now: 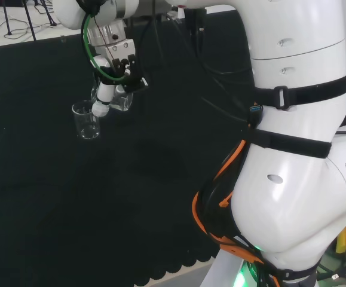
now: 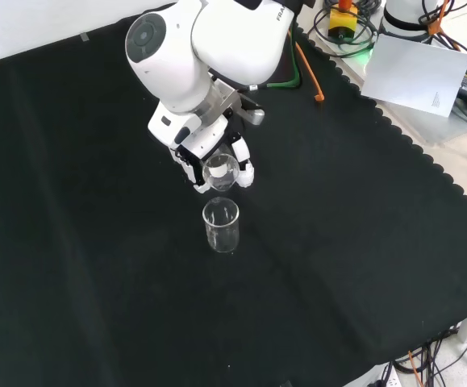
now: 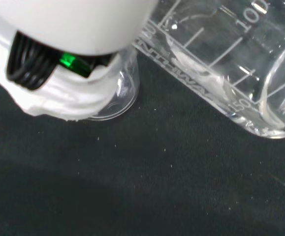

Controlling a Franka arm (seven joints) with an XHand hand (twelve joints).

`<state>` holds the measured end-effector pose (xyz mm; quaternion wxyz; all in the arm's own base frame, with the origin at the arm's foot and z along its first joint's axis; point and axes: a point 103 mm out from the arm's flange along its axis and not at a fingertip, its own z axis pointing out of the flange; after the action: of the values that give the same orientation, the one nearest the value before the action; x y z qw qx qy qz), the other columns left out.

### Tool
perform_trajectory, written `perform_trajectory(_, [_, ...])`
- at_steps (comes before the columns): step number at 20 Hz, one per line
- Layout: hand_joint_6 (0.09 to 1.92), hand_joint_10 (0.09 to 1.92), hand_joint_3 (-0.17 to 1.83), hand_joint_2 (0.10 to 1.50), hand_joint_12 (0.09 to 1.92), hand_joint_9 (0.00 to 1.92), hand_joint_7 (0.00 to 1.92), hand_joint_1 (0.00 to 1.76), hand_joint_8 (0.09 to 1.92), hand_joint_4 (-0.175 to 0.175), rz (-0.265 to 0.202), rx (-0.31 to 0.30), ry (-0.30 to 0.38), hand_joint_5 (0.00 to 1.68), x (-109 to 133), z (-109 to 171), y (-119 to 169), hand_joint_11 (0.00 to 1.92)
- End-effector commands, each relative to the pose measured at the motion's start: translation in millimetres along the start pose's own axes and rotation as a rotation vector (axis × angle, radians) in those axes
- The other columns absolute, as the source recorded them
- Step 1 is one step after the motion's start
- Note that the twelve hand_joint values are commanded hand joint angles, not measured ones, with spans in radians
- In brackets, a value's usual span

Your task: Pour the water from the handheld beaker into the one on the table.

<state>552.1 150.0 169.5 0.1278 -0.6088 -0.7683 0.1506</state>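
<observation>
- Beaker on the cloth (image 1: 86, 121): clear glass, upright, open mouth up, standing on the black cloth (image 1: 53, 197). This is the landmark for all entries below. Contents cannot be told in the head view; in the front view (image 2: 221, 225) it looks clear throughout, with no plain liquid level. In the wrist view its rim (image 3: 116, 93) shows partly behind a white part of the hand.
- Handheld beaker (image 1: 121, 100): clear glass with white graduation marks, tilted well off upright. In the head view it sits just right of and a little above the landmark beaker, its mouth end toward it. In the front view (image 2: 219, 171) it is just beyond the landmark, its round mouth facing the camera. In the wrist view (image 3: 240, 64) a small pool of clear liquid lies along its lower wall near the base.
- Hand (image 1: 114, 75): black and white, fingers curled round the handheld beaker, clamped on it. In the front view (image 2: 202, 153) it hangs just beyond the landmark beaker, not touching it.
- Arm link (image 2: 177, 56): large, white, round grey cap, above the hand and beyond the landmark.
</observation>
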Motion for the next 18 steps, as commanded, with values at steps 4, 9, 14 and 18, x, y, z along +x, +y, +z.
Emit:
perform_trajectory(4, [0.09, 0.09, 0.72, 0.54, 0.74, 1.76, 1.80, 1.23, 0.09, -0.157, 0.015, 0.002, -0.038, 1.61, 6.7, -4.4, 5.4, 1.44])
perform_trajectory(9, [0.09, 0.09, 0.72, 0.54, 0.75, 1.77, 1.80, 1.23, 0.09, -0.156, 0.024, 0.009, -0.081, 1.61, 10.0, -6.7, 7.2, 1.44])
perform_trajectory(14, [0.09, 0.09, 0.72, 0.54, 0.75, 1.77, 1.80, 1.23, 0.09, -0.156, 0.030, 0.014, -0.114, 1.61, 13.6, -7.5, 7.4, 1.44])
perform_trajectory(18, [0.09, 0.09, 0.72, 0.54, 0.75, 1.76, 1.80, 1.23, 0.09, -0.156, 0.032, 0.020, -0.141, 1.61, 16.4, -9.0, 6.8, 1.44])
